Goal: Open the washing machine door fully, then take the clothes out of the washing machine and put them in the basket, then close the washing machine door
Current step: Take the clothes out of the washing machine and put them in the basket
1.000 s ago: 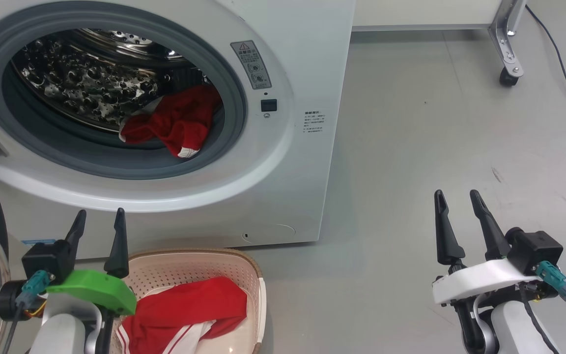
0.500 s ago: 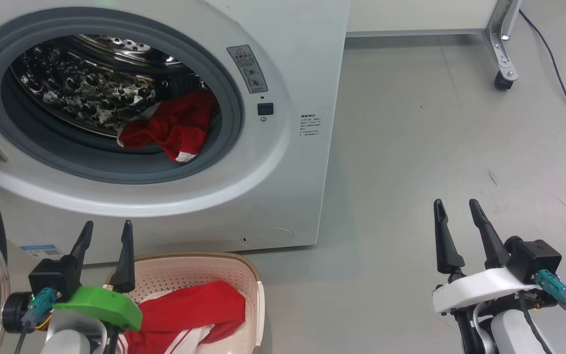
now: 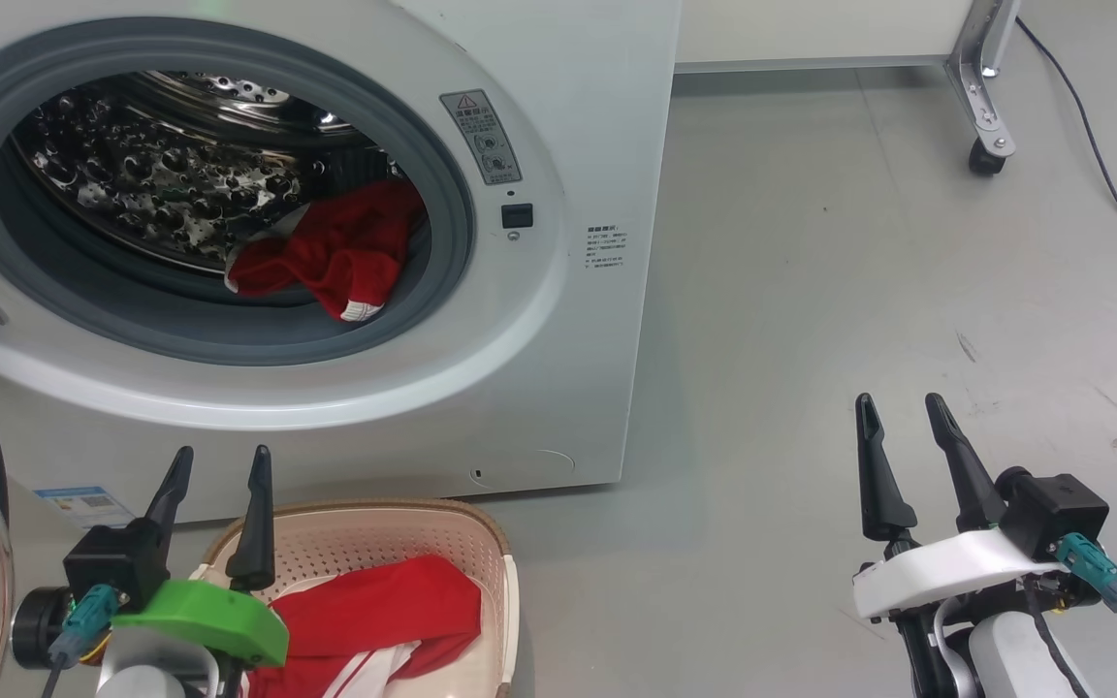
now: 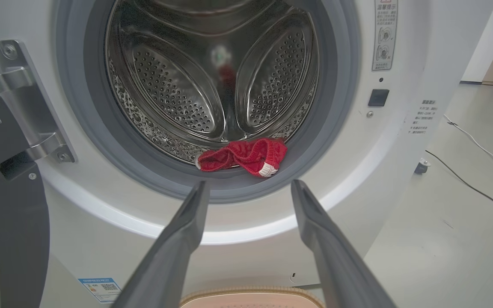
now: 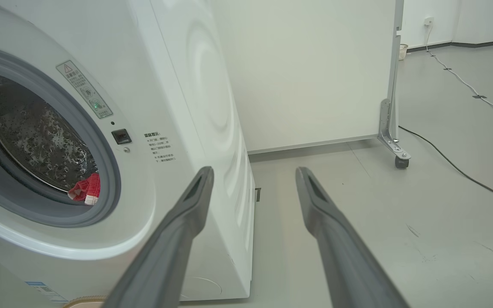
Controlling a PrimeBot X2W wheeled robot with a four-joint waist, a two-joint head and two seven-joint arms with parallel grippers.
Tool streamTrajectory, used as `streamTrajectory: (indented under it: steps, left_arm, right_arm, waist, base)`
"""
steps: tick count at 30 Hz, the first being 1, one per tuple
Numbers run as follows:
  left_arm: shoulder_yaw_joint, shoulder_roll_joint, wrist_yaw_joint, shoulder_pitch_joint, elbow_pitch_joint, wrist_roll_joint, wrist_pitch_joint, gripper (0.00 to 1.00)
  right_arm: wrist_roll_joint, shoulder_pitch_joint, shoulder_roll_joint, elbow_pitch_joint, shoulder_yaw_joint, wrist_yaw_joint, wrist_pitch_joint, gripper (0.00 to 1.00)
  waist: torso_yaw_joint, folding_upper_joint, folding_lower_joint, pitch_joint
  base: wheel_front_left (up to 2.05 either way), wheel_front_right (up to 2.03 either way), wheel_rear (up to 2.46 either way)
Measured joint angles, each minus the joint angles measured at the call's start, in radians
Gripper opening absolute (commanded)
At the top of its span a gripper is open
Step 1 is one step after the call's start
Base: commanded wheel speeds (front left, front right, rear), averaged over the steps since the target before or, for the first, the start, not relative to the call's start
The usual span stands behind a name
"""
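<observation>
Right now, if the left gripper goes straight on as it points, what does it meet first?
Probably the red garment lying just past the grey rubber ring; the left gripper aims there. Depth is unclear: the ring's lower lip may come first.

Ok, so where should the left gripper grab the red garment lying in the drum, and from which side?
Probably the raised bunched fold of the red garment beside its white cuff, coming straight in through the open front, over the grey rubber ring. It lies crumpled at the drum's front lip, and the left gripper, open, faces it.
</observation>
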Motion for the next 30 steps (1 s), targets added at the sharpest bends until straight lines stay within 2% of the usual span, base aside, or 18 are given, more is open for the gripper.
streamTrajectory:
  steps: [20, 30]
  left_arm:
    - [0.001, -0.004, 0.000, 0.016, -0.034, 0.007, 0.000, 1.00]
    - [0.006, -0.004, 0.000, 0.016, -0.055, 0.005, 0.000, 1.00]
  right_arm:
    - [0.000, 0.000, 0.000, -0.006, 0.000, 0.000, 0.000, 1.00]
    - [0.000, 0.000, 0.001, -0.029, 0.017, 0.000, 0.000, 1.00]
  waist:
    - [0.000, 0.0000, 0.0000, 0.013]
    - [-0.013, 0.0000, 0.0000, 0.060]
  base:
    - [0.00, 0.00, 0.00]
    - [0.00, 0.00, 0.00]
